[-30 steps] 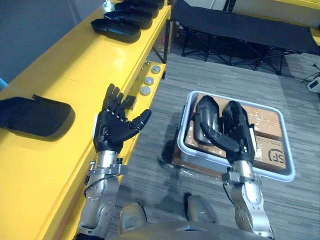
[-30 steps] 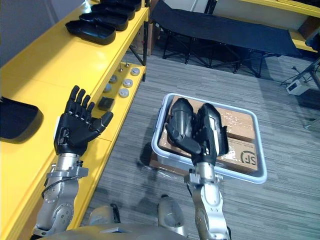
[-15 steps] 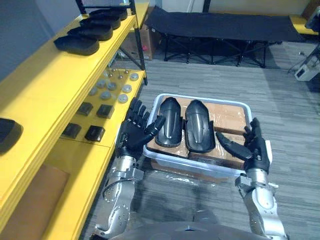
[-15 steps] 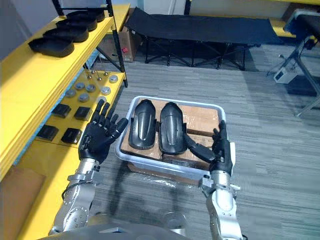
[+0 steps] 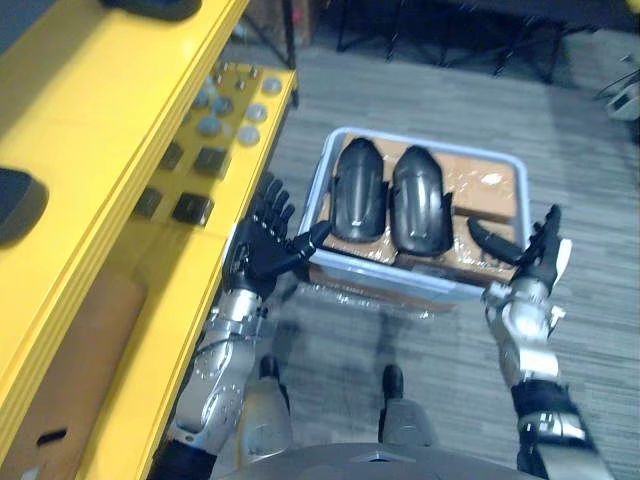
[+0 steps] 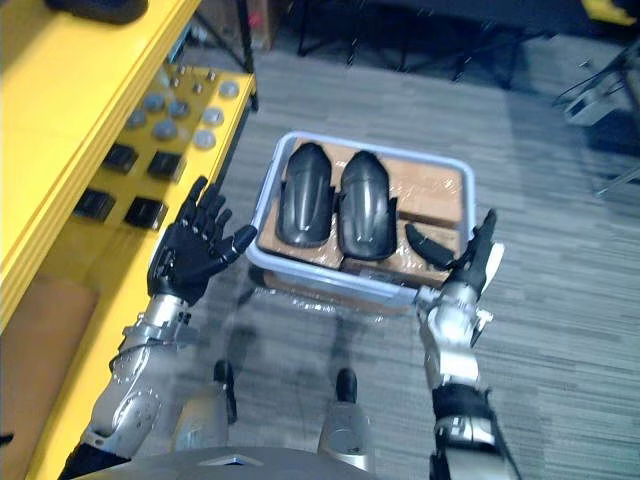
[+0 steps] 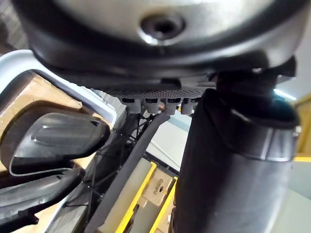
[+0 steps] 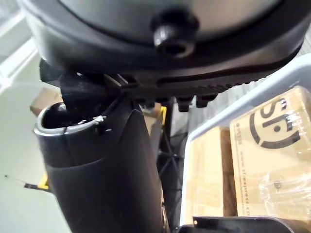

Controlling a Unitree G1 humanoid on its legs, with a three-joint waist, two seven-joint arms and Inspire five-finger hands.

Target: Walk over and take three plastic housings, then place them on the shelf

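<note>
Pick-up step, we judge: our left hand (image 5: 262, 255), spread and empty, hangs beside the left rim of the tray (image 5: 425, 136). Two housings (image 5: 360, 190) lie side by side inside; our right hand (image 5: 538, 262), likewise released, flanks the right rim. Next: reach in, grasp one.

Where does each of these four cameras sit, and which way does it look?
Left eye view: on the head, looking down at the tray holding two housings, shelf at left; left hand and right hand show.
Right eye view: beside it on the head, same scene, same hands.
Left wrist view: on the left wrist, along that hand towards tray and housings.
Right wrist view: on the right wrist, along that hand towards tray and boxes.
Shared: all four show the tray.
</note>
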